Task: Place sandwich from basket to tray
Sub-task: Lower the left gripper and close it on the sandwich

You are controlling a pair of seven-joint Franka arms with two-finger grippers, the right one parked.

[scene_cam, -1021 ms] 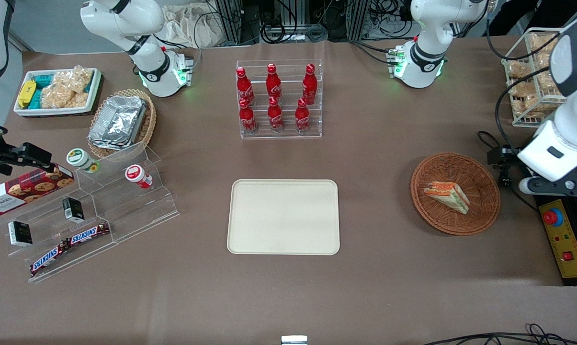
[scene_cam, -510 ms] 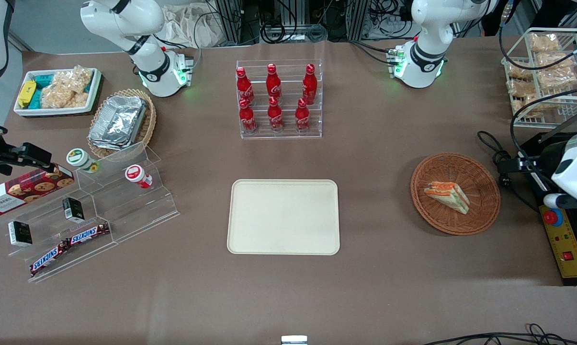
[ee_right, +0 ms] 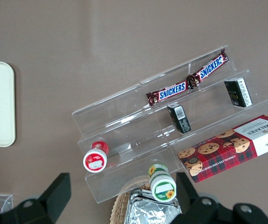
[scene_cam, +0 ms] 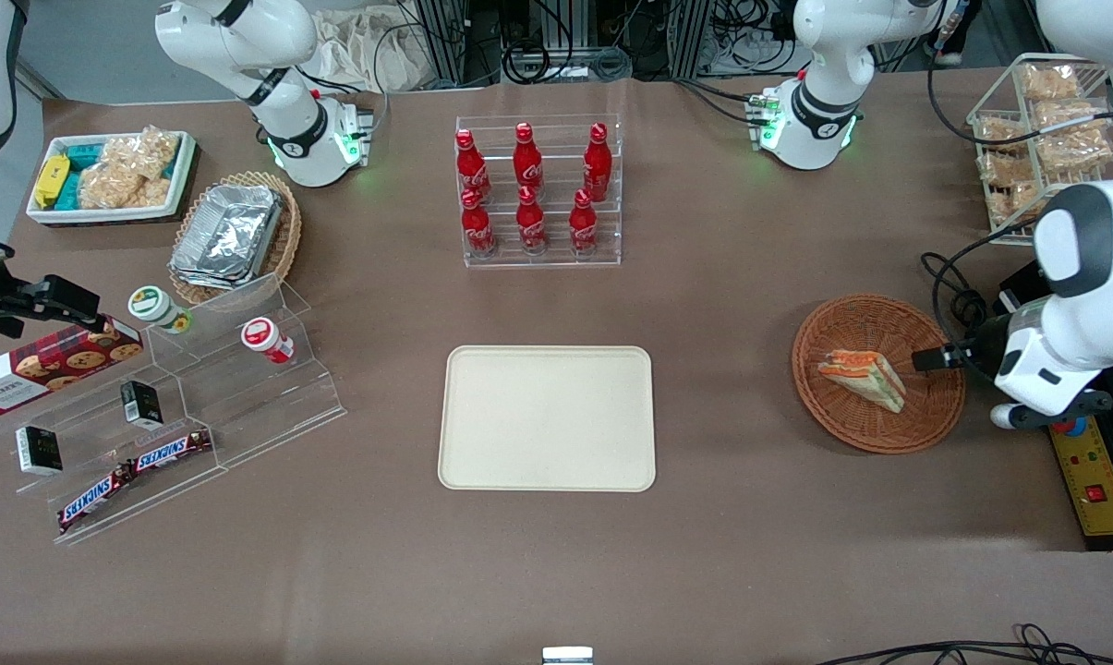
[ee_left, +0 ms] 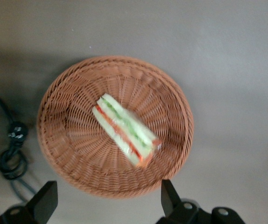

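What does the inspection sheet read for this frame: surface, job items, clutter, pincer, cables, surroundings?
Surface: brown table with a smooth covering.
Job's things: sandwich lies in the reddish-brown basket; tray holds nothing.
Clutter: rack of six red bottles; acrylic steps with jars, bars and small boxes; cookie box; foil containers in a tan basket; white bin of snacks; wire rack of bagged snacks.
Grippers: left pincer open, above the basket at its edge toward the working arm's end of the table, apart from the sandwich.
Cables: black cable and plug on the table beside the basket.
Surroundings: control box with red button at the table edge.
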